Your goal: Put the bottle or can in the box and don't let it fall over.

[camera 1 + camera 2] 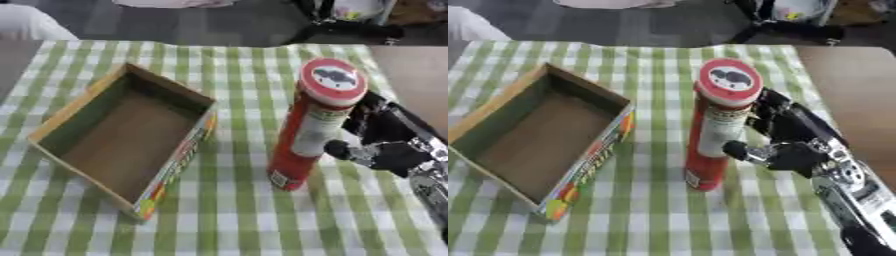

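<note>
The tall red can (308, 131) stands upright on the checked worktop (236, 215) just right of the open cardboard box (122, 137), the right robot hand (785, 137) curling round its side; it should lift it straight and keep it vertical.

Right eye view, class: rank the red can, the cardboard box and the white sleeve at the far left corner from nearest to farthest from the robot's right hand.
1. Red can: upright on the checked cloth, right against the right hand, whose fingers reach round it.
2. Cardboard box: open, left of the can, across a strip of cloth.
3. White sleeve: far left corner, beyond the table's edge.
</note>
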Action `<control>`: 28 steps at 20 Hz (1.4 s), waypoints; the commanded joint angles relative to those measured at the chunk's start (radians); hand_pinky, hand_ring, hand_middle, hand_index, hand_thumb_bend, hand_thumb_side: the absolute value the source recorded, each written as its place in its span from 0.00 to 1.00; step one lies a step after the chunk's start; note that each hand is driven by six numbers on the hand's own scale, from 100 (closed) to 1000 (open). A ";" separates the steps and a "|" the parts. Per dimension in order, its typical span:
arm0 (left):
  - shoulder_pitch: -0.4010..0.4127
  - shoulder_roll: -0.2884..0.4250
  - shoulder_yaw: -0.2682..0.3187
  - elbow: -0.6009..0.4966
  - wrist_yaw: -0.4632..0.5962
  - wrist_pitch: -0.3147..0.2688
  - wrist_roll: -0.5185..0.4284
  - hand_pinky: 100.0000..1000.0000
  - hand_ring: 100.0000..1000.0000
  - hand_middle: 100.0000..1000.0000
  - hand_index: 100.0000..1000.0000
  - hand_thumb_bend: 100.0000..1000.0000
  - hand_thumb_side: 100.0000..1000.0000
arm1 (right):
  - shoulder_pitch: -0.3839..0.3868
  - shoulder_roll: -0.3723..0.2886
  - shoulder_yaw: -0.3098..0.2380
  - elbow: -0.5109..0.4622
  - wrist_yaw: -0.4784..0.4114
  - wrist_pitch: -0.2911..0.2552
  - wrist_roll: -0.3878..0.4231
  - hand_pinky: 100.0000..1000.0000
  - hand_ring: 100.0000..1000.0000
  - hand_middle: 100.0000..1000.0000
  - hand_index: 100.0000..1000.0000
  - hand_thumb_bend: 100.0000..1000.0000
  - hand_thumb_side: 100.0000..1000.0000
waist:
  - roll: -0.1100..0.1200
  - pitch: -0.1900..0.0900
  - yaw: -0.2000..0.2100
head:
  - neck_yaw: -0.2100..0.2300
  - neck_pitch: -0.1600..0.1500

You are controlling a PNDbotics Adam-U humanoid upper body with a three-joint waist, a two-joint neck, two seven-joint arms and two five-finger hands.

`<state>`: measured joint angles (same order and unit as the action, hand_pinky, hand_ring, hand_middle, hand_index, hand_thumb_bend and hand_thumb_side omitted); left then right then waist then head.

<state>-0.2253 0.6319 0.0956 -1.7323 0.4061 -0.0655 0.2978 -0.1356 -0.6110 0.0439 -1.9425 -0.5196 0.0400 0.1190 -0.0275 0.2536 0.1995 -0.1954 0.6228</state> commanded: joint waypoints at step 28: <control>-0.010 0.013 0.002 -0.009 0.007 0.002 -0.011 0.74 0.83 0.75 0.81 0.49 0.41 | -0.102 0.013 0.030 0.016 -0.045 0.017 0.007 0.85 0.94 0.92 0.89 0.61 0.00 | 0.000 -0.004 0.008 | -0.006 -0.021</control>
<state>-0.2268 0.6235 0.0899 -1.7322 0.4129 -0.0616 0.2903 -0.2261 -0.5850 0.0774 -1.9204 -0.5582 0.0595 0.1215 -0.0317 0.2611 0.2061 -0.1966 0.6136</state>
